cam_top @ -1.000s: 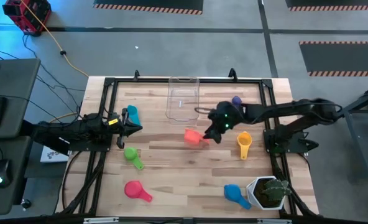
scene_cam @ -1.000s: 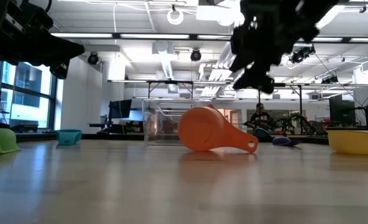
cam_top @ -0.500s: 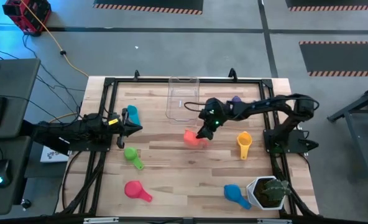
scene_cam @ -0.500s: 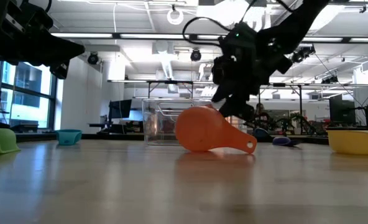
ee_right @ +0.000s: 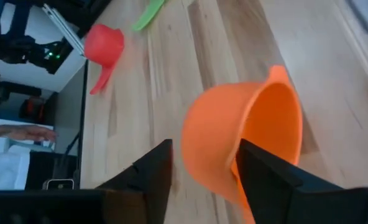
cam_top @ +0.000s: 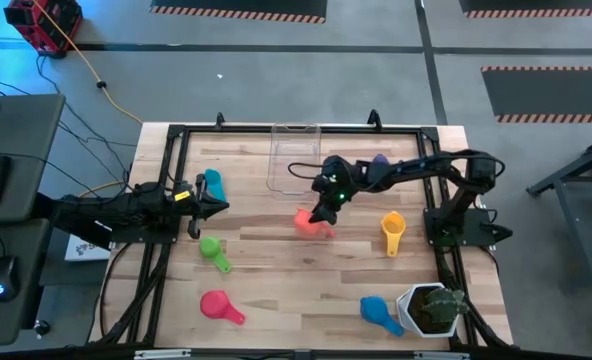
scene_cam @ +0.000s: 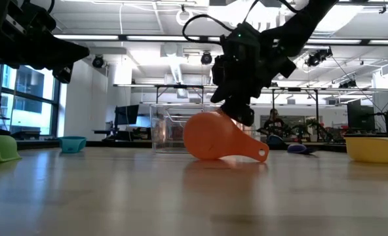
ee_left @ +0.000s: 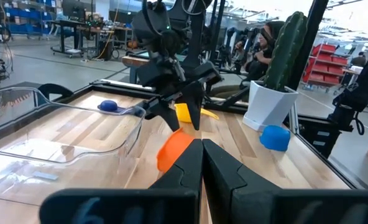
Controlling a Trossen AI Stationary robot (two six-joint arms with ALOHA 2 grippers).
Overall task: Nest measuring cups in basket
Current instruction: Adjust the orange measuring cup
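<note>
Orange plastic sits nearest the action: one orange cup [cam_top: 309, 221] lies tipped on its side mid-table, handle flat on the wood. Seven measuring cups show in all, each alone: red [cam_top: 219, 306] and blue [cam_top: 378, 312] at the near edge, green [cam_top: 214, 251] and yellow [cam_top: 392, 231] farther in, then the orange one, light blue [cam_top: 213, 182] by the left arm, and purple-blue [cam_top: 380, 160] at the back. One clear basket [cam_top: 294, 157] stands at the far edge with no cup in it.

The right gripper [ee_right: 202, 171] reaches down over the orange cup, its fingers apart and straddling the cup's rim. The left gripper [cam_top: 220, 205] is held high at the table's left side, fingers pressed together on nothing.
</note>
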